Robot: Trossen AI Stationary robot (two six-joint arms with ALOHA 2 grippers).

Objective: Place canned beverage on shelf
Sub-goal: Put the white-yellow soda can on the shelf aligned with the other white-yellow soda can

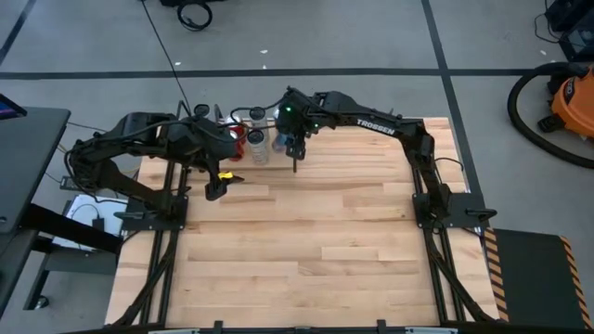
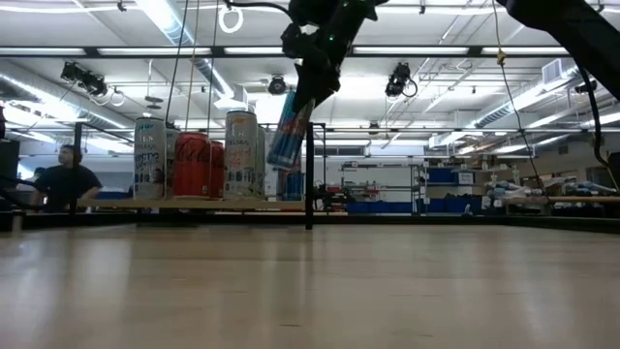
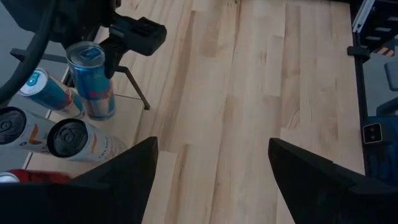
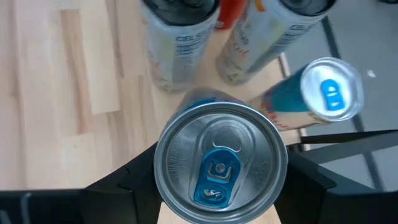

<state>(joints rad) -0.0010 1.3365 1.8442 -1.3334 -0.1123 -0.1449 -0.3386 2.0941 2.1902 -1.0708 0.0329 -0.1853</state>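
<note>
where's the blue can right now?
The blue can is held tilted in the right gripper, above the shelf at the table's far edge left of centre, just right of the white can standing there.

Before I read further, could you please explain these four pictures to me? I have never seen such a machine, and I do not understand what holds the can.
It is a robot with two dark arms at a wooden table. Each arm ends in a two-finger gripper.

One picture looks straight down on the table. One looks level across the tabletop into the room, where a person sits at the far left. The other two come from cameras on the arms' wrists.

The right gripper is closed on a blue and silver can, held tilted above the edge of a small shelf at the table's far side. On the shelf stand several cans: pale tall cans, a red can and another blue can.

The left gripper is open and empty, hanging beside the shelf.
</note>
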